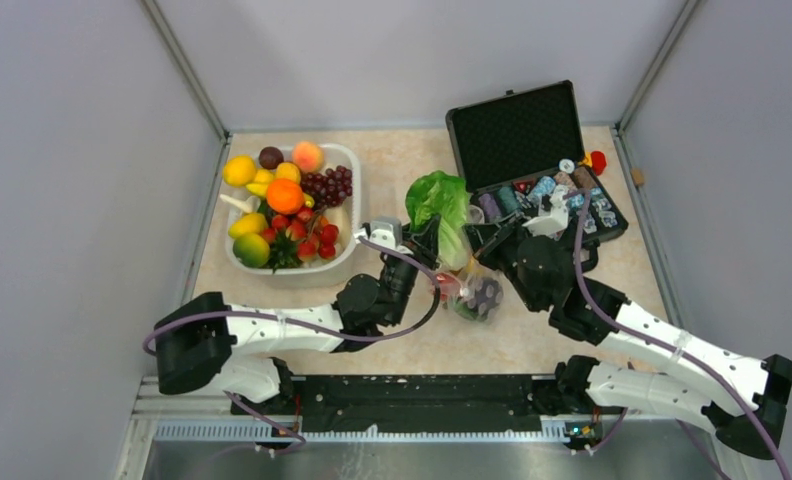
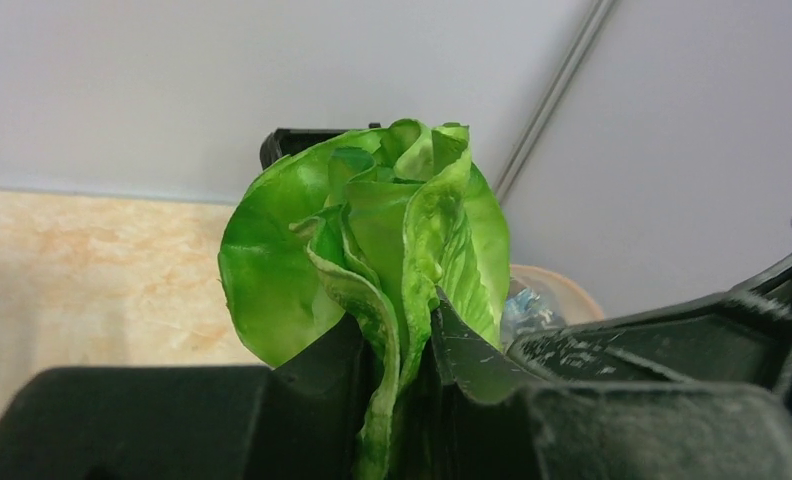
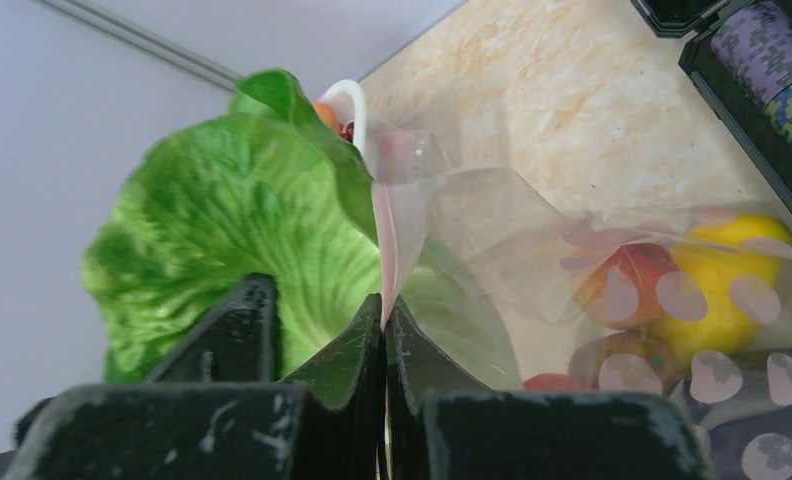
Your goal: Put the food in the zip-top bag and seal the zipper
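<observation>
My left gripper (image 1: 427, 245) is shut on the base of the green lettuce (image 1: 442, 210), which stands leafy end up next to the bag's mouth. In the left wrist view the lettuce (image 2: 372, 230) is pinched between my jaws (image 2: 412, 350). My right gripper (image 1: 479, 240) is shut on the pink zipper strip (image 3: 386, 240) of the clear zip-top bag (image 1: 475, 297) and holds the mouth up (image 3: 384, 315). Inside the bag (image 3: 492, 230) lie a yellow fruit (image 3: 717, 285), an orange-pink peach (image 3: 627, 280) and a dark purple eggplant (image 3: 772, 420). The lettuce (image 3: 222, 235) sits just left of the strip.
A white basin (image 1: 350, 160) full of toy fruit stands at the left. An open black case (image 1: 517, 130) with chips and dice stands at the back right, close behind my right gripper. Grey walls enclose the table on three sides.
</observation>
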`<state>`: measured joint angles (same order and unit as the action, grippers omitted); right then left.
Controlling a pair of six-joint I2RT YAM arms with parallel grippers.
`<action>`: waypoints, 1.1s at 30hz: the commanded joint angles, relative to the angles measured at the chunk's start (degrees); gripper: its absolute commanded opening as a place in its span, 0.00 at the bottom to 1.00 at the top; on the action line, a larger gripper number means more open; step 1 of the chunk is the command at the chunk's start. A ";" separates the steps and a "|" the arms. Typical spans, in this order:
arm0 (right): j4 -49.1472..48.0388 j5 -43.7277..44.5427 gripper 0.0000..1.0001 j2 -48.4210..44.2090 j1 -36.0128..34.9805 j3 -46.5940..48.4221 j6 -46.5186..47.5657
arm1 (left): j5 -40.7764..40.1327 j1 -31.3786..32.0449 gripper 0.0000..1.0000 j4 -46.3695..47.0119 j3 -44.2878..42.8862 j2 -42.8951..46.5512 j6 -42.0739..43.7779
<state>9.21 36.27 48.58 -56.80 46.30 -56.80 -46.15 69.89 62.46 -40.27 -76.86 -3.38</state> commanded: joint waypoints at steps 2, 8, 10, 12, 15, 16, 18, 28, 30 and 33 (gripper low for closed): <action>-0.76 2.47 0.00 -2.54 0.52 1.24 -1.55 | 0.49 0.07 0.00 8.91 2.72 -3.06 -2.14; 3.08 5.03 0.01 -3.20 0.55 2.99 1.18 | 1.76 0.73 0.00 5.67 4.25 -4.59 10.14; 3.88 4.70 0.02 -3.24 0.54 3.30 3.07 | 2.53 0.78 0.00 6.94 5.42 -4.55 12.10; 4.96 3.60 0.02 -2.83 0.52 3.60 3.95 | 4.48 0.81 0.03 6.44 5.62 -4.13 12.50; 7.55 3.17 0.00 -1.87 0.54 3.77 4.67 | 10.35 0.78 0.11 4.21 4.97 -3.04 12.91; 8.32 3.45 0.00 -1.73 0.50 3.65 4.60 | 11.67 0.78 0.12 3.71 5.19 -2.50 12.21; 8.55 3.21 0.00 -1.85 0.49 3.24 6.14 | 12.77 0.78 0.18 3.73 6.28 -1.16 10.14; 10.35 4.32 0.00 -5.06 0.58 1.64 9.98 | 27.35 -0.05 0.69 -14.97 5.31 6.86 4.24; 10.79 5.33 0.00 -7.00 0.63 -0.12 9.35 | 31.21 -1.28 0.71 -19.86 3.87 7.59 1.51; 12.70 7.11 0.00 -10.28 0.65 -2.72 7.83 | 35.11 -2.32 0.73 -23.41 2.89 8.66 -0.26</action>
<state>21.15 39.86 42.52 -56.80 45.80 -48.10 -19.84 68.88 47.64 -34.33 -70.50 1.04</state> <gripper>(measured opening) 0.004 0.716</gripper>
